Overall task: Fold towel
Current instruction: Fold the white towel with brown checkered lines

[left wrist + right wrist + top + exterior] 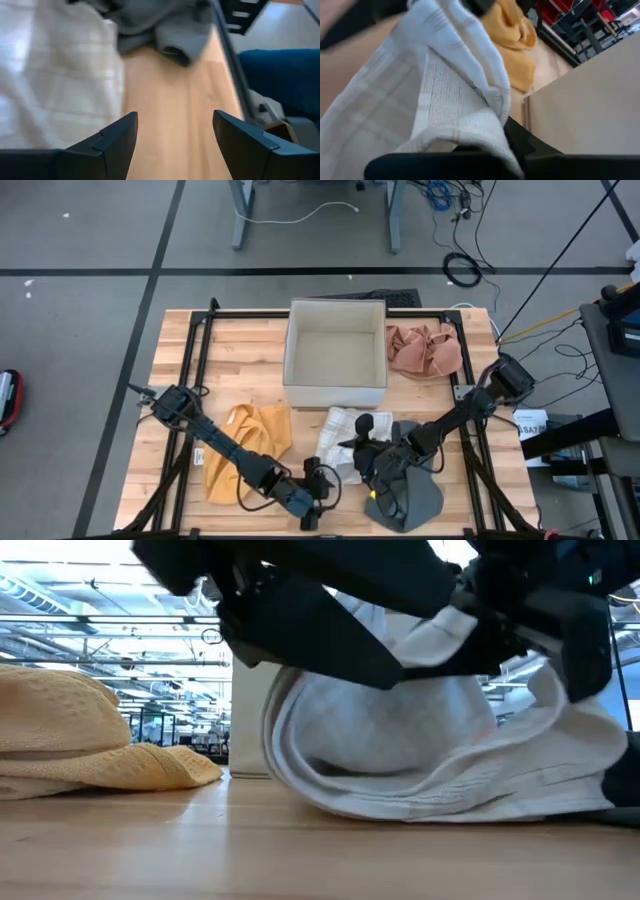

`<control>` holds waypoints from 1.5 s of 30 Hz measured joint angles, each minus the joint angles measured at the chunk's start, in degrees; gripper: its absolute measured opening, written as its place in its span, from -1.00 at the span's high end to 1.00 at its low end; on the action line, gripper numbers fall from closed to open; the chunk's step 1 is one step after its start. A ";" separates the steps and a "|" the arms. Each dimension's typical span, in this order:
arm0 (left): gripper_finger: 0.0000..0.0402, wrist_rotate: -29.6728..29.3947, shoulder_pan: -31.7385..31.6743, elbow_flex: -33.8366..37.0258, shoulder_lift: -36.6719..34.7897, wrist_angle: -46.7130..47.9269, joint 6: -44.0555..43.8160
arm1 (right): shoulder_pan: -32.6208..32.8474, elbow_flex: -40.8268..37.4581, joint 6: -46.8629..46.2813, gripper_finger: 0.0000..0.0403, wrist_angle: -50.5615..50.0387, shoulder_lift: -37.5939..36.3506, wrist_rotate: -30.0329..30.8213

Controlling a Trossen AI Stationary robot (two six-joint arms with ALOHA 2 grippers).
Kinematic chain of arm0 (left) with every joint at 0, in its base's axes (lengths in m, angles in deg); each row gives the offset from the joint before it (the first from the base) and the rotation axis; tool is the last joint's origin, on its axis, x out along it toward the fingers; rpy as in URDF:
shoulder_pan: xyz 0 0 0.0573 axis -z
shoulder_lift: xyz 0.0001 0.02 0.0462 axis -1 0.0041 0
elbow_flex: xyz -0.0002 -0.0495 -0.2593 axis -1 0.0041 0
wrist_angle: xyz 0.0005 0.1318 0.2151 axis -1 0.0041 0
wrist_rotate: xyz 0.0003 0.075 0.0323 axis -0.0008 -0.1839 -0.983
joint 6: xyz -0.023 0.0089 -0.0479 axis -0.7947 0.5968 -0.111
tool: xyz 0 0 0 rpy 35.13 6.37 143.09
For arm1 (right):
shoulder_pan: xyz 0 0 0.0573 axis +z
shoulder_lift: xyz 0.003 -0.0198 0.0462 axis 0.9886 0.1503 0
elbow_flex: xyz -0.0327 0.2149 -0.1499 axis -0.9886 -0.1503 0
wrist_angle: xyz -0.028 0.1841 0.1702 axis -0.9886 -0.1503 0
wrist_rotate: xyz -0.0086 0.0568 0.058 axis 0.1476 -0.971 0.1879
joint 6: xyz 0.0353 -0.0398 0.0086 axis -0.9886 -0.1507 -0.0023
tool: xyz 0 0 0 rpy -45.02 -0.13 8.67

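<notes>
White towel lies on the wooden table just in front of the open box, seen from the high view, w/ a yellow cloth to one side, a grey cloth to the other and a pink cloth beside the box. Right tool sits over the towel's near edge, pinched onto the fabric. Left tool moves just beside the towel's front corner, fingers wide, holding nothing.

Low view: towel is doubled over, rounded fold toward the yellow cloth, upper layer lifted off the table under the dark arm. Woven band shows along the lower edge.

Left wrist view: both fingers spread apart over bare wood, towel close by, grey cloth beyond.

Right wrist view: towel bunches right at the tool's tip, ribbed weave w/ a check pattern, gripped at one edge only.

Risk, as I judge it: a one-point pinch lets the free corner sag, so the fold may land crooked or creased. Thin grip could slip. Grey cloth lies close enough to get dragged along.
</notes>
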 joint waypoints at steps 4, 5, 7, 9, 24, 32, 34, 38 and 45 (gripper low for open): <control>-0.31 -3.42 -1.61 -0.07 0.77 3.03 -1.58 | 0.00 0.00 1.34 1.00 0.07 -1.72 0.00; -0.31 -3.63 -2.07 -0.05 1.32 4.03 -2.30 | 0.00 0.00 1.48 1.00 0.00 -2.06 -0.01; -0.31 -2.68 -3.04 -0.07 2.61 5.26 -3.70 | 0.00 0.00 1.53 1.00 -0.01 -2.58 -0.07; -0.31 -1.35 -3.72 -0.07 4.25 5.79 -4.88 | 0.07 0.00 1.53 1.00 -0.23 -2.77 -0.19; -0.31 -2.06 -2.21 -0.37 4.82 16.32 -9.19 | 1.62 0.00 -3.57 1.00 -12.33 -6.27 -3.97; -0.31 -1.97 -1.83 -0.33 4.61 17.58 -9.46 | 2.22 0.02 -8.29 1.00 -17.66 -9.66 -13.11; -0.31 -2.01 -1.79 -0.44 4.45 18.03 -9.49 | 2.75 0.02 -9.29 1.00 -17.92 -9.65 -16.98; -0.31 -2.23 -1.69 -1.38 3.89 19.54 -8.05 | 3.89 0.04 -10.71 1.00 -20.19 -9.65 -20.86; -0.31 -1.56 -1.09 -2.38 1.22 21.15 -4.89 | 4.64 0.04 -12.21 1.00 -25.74 -9.65 -23.97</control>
